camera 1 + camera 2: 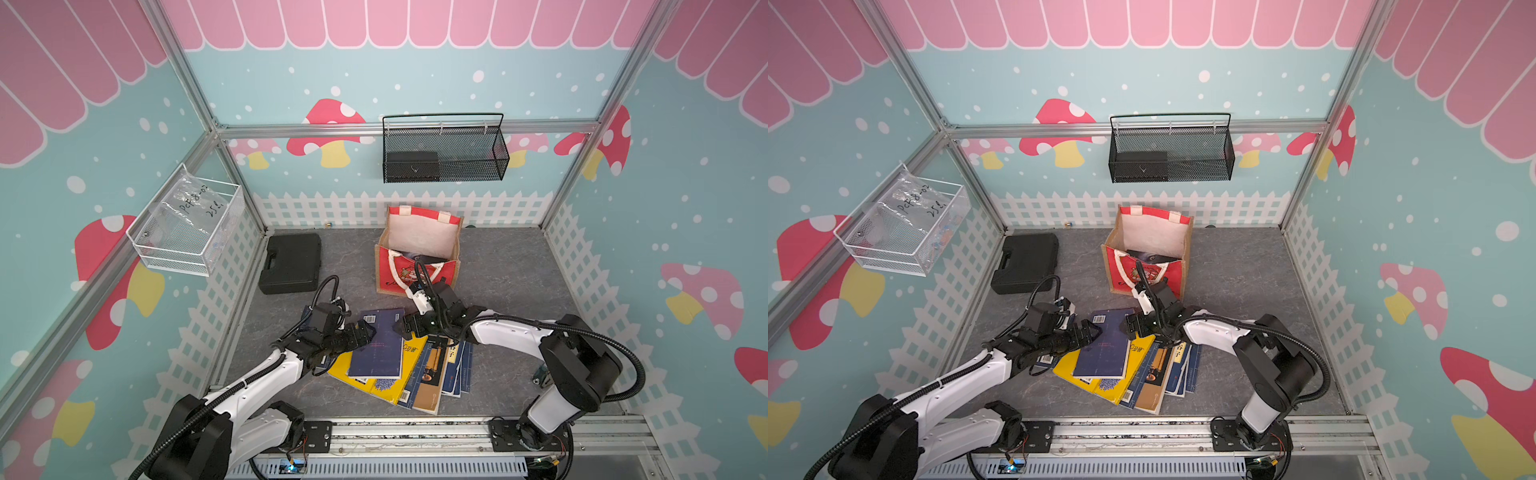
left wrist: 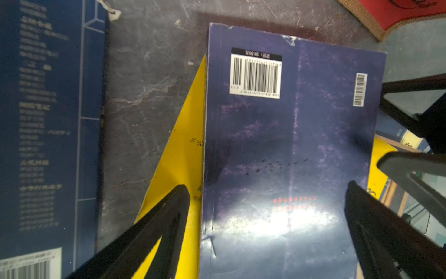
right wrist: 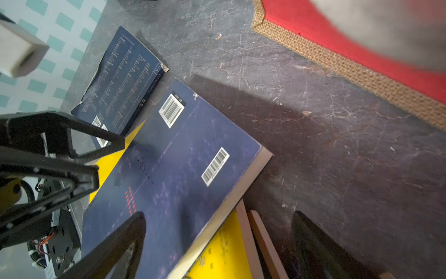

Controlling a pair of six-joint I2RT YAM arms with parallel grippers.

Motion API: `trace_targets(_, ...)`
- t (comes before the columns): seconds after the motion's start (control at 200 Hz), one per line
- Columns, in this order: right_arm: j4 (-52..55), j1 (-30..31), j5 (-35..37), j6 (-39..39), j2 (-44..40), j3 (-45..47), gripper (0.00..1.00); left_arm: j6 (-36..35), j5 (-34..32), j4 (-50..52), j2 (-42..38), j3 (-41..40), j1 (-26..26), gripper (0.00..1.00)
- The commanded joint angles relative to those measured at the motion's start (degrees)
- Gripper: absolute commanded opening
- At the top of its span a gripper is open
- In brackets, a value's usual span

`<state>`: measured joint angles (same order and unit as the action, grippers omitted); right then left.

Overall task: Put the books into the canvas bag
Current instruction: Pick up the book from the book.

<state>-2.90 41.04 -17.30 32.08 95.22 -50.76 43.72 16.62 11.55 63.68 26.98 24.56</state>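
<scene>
Left fingers [image 2: 164, 224] and right fingers [image 3: 120, 244] are spread, empty, at opposite long edges of the top book [image 1: 380, 345], pointed down and toward each other.

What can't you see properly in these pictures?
- Canvas bag: in both top views its front panel hides most of a dark thing inside.
- Black mesh basket: the mesh veils a dark object; unidentifiable.
- Book pile: the barcoded blue book on top covers the covers beneath.
- Left wrist view: another dark blue book is blurred and cut by the edge; its text is unreadable.
</scene>
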Motion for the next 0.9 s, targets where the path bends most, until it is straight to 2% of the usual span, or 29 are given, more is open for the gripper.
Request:
trace_targets(0.0, -2.4, 0.4, 0.2, 2.7, 3.4, -2.7, 0.96, 2.1, 1.8, -4.6, 1.0, -1.5, 0.1, 0.99)
trace_targets(0.165, -3.8, 0.4, -0.4, 3.3, 7.2, -5.2, 0.94, 2.1, 2.1, -6.9, 2.4, -2.8, 0.1, 0.99)
trace_targets(0.29, -6.4, 0.4, -2.1, 3.8, 7.7, -5.6, 0.86, 2.1, 3.0, -8.7, 3.3, -3.2, 0.1, 0.99)
trace_targets(0.605, -11.6, 0.5, -4.4, 4.1, 5.9, -5.3, 0.34, 2.8, 6.0, -14.1, 7.2, -3.6, 0.1, 0.99)
trace_targets(0.76, -12.1, 0.6, -4.2, 3.7, 3.0, -4.5, 0.06, 2.6, 6.8, -15.4, 5.8, -3.5, 0.1, 0.99)
trace_targets(0.801, -12.1, 0.5, -4.1, 3.2, 1.6, -4.2, 0.00, 2.3, 6.5, -15.5, 4.4, -3.7, 0.1, 0.99)
trace_targets(0.896, -12.4, 0.5, -5.0, 2.5, -2.6, -3.5, 0.00, 0.9, 5.3, -15.1, -0.1, -4.1, 0.1, 0.99)
